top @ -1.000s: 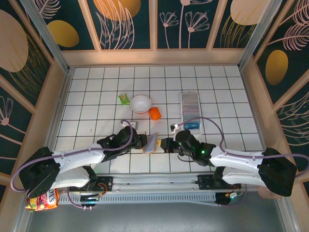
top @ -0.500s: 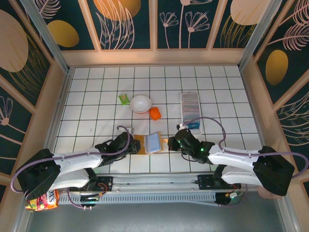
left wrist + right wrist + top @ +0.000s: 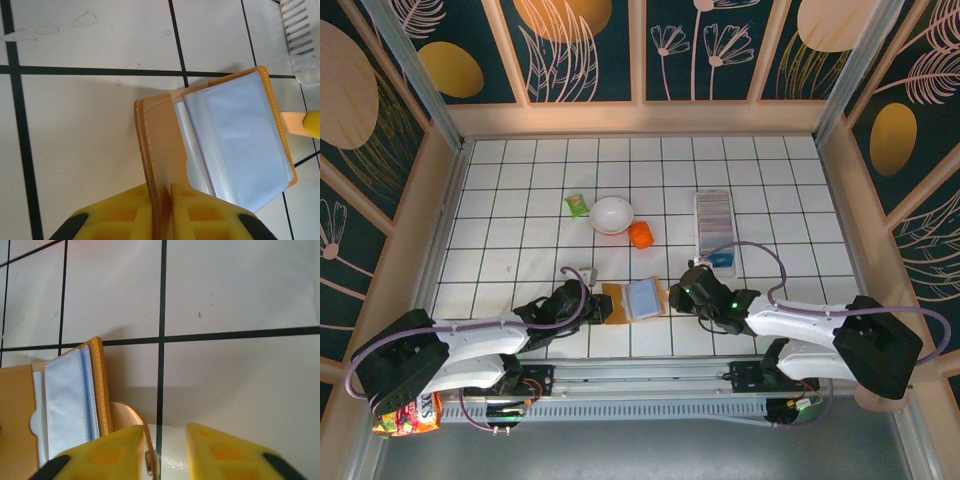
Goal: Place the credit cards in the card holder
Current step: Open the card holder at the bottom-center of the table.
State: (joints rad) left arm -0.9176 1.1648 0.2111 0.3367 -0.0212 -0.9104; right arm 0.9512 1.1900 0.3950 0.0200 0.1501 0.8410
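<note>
Left gripper (image 3: 161, 194) pinched the wallet (image 3: 165, 145) by its cover edge; the right gripper (image 3: 166, 440), at the wallet's opposite side, stood parted. Beyond the wallet a blue credit card (image 3: 721, 262) lay unslotted, in the white plastic tray. A second earlier the wallet stood half-folded; it now lay flat, released by the right jaws.

A robot test cell, lab-style: a white gridded tabletop (image 3: 520, 200) boxed in by leaf-patterned wall panels (image 3: 585, 50) and metal frame posts (image 3: 412, 70), with the left arm (image 3: 480, 335) and right arm (image 3: 800, 322) bolted to a near-edge rail (image 3: 640, 385).
</note>
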